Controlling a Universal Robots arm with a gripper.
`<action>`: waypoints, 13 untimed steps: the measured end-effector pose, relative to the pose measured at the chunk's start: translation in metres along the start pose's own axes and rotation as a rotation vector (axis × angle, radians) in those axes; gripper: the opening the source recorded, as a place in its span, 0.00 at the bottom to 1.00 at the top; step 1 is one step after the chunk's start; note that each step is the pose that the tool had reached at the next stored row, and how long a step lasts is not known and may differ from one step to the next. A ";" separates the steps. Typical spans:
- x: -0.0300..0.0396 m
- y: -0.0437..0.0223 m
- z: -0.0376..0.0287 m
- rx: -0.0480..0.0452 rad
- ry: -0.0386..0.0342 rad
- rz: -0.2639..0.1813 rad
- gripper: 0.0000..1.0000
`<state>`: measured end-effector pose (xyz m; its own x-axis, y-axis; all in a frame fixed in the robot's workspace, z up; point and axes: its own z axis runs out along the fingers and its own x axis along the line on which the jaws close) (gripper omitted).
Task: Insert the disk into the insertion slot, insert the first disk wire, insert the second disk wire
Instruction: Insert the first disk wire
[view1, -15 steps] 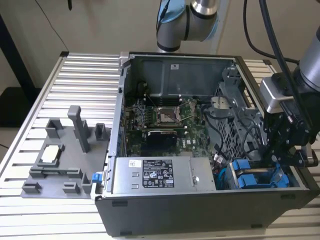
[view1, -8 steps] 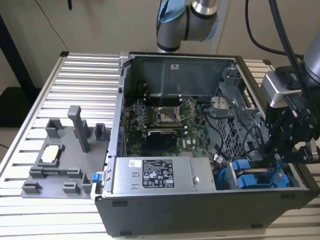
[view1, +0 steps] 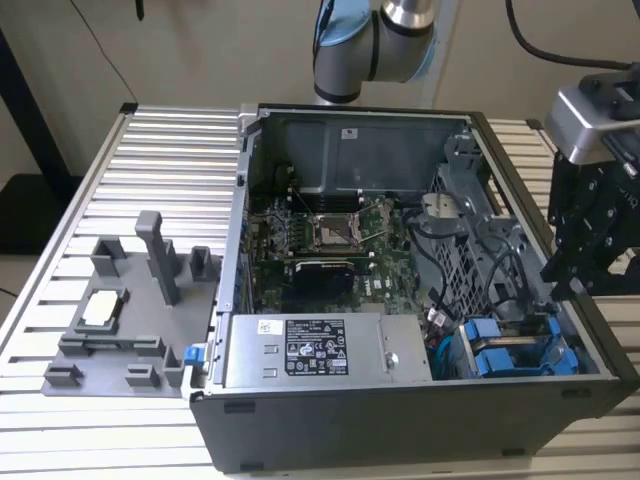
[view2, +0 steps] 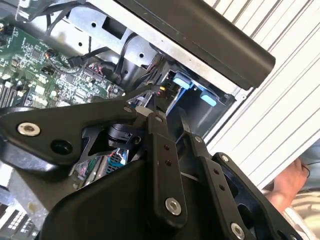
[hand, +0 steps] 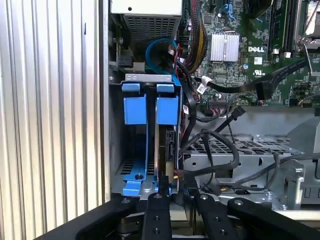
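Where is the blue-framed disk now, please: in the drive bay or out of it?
In: the disk stands inside the insertion slot, beside the other blue carrier.

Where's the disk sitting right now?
In the first wrist view the disk stands edge-on in the drive cage, beside the other blue carrier, on the side nearer the black cables.

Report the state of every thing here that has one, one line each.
Dark grey metal computer case, side panel off, interior exposed.
Silver-grey disk in bright blue plastic frame, seated in the grey insertion slot.
Other blue drive carrier, seated in the neighbouring bay.
Black wire connector, loose, apparently unplugged.
Black pincer, hovering by the drive bay.
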<state>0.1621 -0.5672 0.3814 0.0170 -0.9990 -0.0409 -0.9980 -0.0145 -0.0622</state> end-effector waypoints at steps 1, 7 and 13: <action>-0.0002 -0.0003 -0.0042 0.0000 -0.0002 0.000 0.27; -0.0005 -0.0006 -0.0093 0.0000 -0.0003 0.000 0.27; -0.0163 -0.0004 -0.0079 0.0001 0.0002 0.001 0.27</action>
<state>0.1617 -0.5513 0.3899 0.0156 -0.9990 -0.0408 -0.9980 -0.0131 -0.0622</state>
